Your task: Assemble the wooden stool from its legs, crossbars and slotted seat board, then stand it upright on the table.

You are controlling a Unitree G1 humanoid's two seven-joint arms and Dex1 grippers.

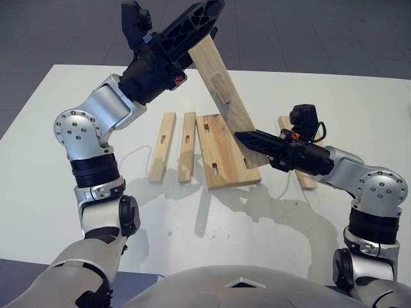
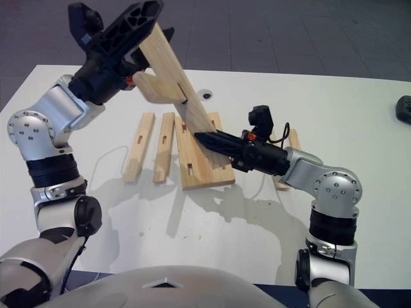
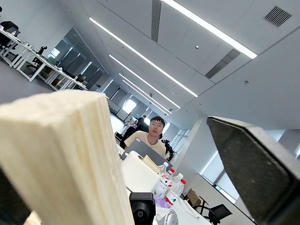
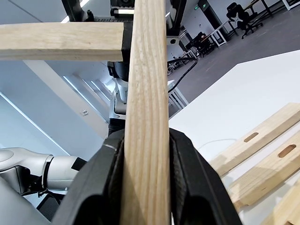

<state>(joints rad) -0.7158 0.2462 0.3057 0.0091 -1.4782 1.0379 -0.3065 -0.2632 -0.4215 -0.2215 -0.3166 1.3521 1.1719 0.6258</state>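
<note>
**Leg held aloft at its lower end over a white table**

A white table (image 1: pixel 77 96) stands on a dark grey floor (image 1: pixel 321 32); the left wrist view looks up at an office ceiling (image 3: pixel 211 42) with long strip lights (image 3: pixel 140 70). An orange tag (image 1: pixel 178 79) sits by the left wrist and another tag (image 1: pixel 293 135) by the right; their print is too small to read.

The left arm is bent at the elbow with the forearm raised, so the left gripper (image 1: pixel 204 25) is at the top end of a tilted leg (image 1: pixel 225 90); it is open and does not clamp the wood. The right forearm lies low and nearly level; the right gripper (image 4: pixel 145 187) is pressed onto the leg's lower end from both sides.

A crossbar (image 2: pixel 154 86) juts from the leg. The seat board (image 1: pixel 221 160) lies flat beneath; two slotted pieces (image 1: pixel 162 146) lie beside it, and another wooden piece (image 2: pixel 293 138) lies behind the right arm.
</note>
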